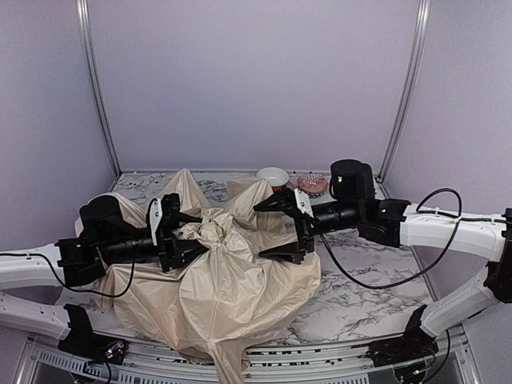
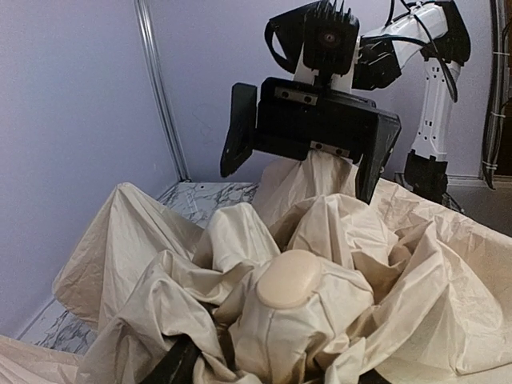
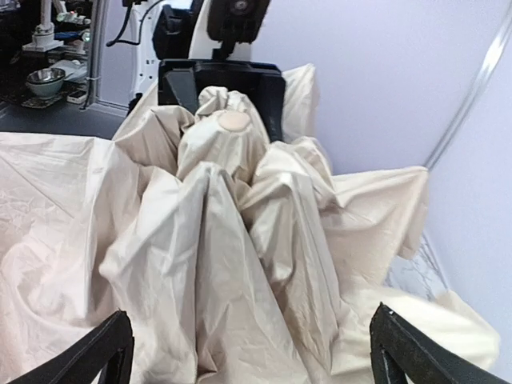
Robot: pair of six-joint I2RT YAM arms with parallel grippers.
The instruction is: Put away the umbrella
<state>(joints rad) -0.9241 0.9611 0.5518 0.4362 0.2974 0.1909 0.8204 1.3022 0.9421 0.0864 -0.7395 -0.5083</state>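
The umbrella lies as a wide heap of wrinkled cream-beige fabric across the middle of the table. Its fabric top with a round cream cap is bunched up. My left gripper is closed around that bunch from the left, with only its dark fingers showing at the bottom of the left wrist view. The right wrist view shows it flanking the cap. My right gripper is wide open and empty. It faces the bunch from the right, just above the fabric. The shaft and handle are hidden.
A red-and-white bowl and a pinkish round dish stand at the back, right of centre. The marble tabletop shows to the right of the fabric. Lilac walls and metal posts close in the back and sides.
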